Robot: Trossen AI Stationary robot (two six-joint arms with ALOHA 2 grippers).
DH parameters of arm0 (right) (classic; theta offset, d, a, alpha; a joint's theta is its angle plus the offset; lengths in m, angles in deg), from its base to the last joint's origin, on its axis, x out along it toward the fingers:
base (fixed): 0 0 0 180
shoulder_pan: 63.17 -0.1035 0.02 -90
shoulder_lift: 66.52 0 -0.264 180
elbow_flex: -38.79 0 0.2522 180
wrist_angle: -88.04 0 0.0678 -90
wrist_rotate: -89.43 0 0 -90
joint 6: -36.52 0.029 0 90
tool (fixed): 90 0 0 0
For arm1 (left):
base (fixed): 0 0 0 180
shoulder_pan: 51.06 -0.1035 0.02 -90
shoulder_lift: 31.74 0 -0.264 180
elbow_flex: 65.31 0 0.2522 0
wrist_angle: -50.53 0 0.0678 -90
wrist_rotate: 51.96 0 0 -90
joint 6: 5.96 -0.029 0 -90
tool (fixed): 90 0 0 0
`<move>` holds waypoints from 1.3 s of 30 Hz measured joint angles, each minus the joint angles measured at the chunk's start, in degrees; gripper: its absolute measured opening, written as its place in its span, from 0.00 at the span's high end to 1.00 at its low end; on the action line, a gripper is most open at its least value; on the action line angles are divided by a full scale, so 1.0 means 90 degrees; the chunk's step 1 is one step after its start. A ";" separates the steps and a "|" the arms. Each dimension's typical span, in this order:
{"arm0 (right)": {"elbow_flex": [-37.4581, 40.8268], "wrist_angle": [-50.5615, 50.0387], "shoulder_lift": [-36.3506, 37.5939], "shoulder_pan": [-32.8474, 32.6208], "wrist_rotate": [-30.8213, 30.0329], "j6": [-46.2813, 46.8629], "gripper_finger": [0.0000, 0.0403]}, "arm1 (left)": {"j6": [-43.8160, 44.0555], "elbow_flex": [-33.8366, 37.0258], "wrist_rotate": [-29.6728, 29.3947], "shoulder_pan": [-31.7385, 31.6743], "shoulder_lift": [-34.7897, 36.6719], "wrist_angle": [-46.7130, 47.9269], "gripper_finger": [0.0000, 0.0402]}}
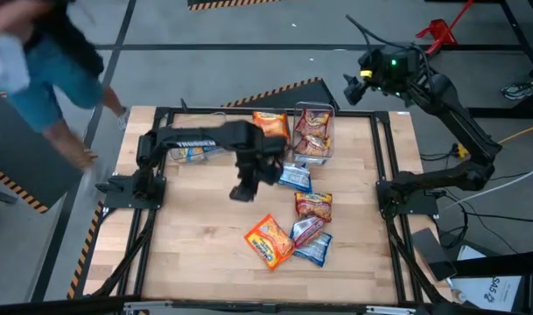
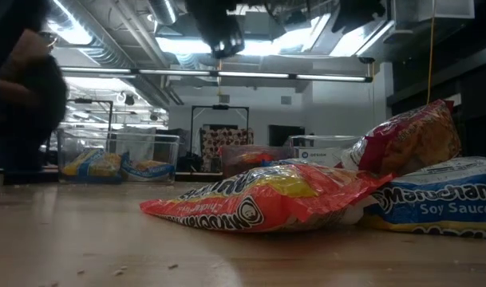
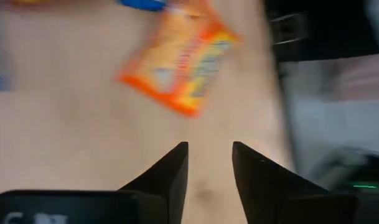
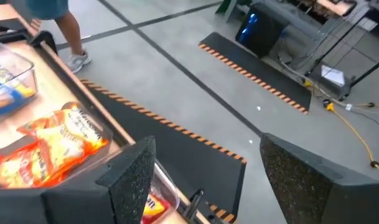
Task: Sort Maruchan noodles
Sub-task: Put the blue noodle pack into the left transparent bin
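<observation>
Left wrist view, left tool [image 3: 209, 163] parted, empty, orange noodle packet [image 3: 180, 56] seemingly well ahead, blurred.

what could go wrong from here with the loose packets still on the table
The left gripper hangs empty and open above bare wood, so it must line up afresh on the orange crinkly plastic noodle packet or it may close on nothing. The blue soy sauce packet and red-and-silver packet overlap, so one grab could drag both. The clear plastic bin of red packets looks full; another may slide off.
</observation>
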 joint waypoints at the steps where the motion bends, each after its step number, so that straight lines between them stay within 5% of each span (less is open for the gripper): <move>1: 0.0000 -0.0051 0.0005 0.0000 0.0045 -0.0001 0.31 | 0.0156 0.0219 0.0412 0.0017 -0.0006 -0.0076 0.69; 4: 0.0002 -0.0144 -0.0002 0.0000 0.0207 -0.0026 0.31 | 0.0578 0.0942 0.1305 -0.0030 0.0002 -0.0226 0.68; 9: 0.0002 -0.0115 -0.0005 0.0000 0.0548 -0.0027 0.31 | 0.0874 0.2217 0.1510 0.0010 0.0199 -0.0507 0.68; 13: 0.0002 -0.0129 -0.0007 0.0000 0.0617 -0.0029 0.31 | 0.1565 0.3396 0.1777 0.0183 0.1004 -0.1990 0.69; 16: 0.0002 -0.0137 -0.0007 0.0000 0.0618 -0.0046 0.31 | 0.2406 0.4334 0.0764 0.0341 0.2025 -0.3254 0.69; 21: 0.0002 -0.0134 -0.0010 0.0000 0.0625 -0.0230 0.31 | 0.3785 0.5770 -0.3111 0.0685 0.3708 -0.4444 0.69; 26: 0.0005 -0.0128 -0.0010 0.0000 0.0625 -0.0248 0.31 | 0.5021 0.6395 -0.5297 0.0711 0.4516 -0.5212 0.69; 29: 0.0005 -0.0104 -0.0010 0.0000 0.0616 -0.0266 0.31 | 0.5382 0.6607 -0.5902 0.0711 0.4624 -0.5897 0.69; 32: 0.0005 -0.0107 -0.0010 0.0000 0.0594 -0.0270 0.31 | 0.4756 0.6881 -0.6056 0.0683 0.4503 -0.6958 0.69; 39: 0.0007 -0.0184 -0.0012 0.0000 0.0632 -0.0216 0.31 | 0.3848 0.7035 -0.4685 0.0131 0.3513 -0.8610 0.63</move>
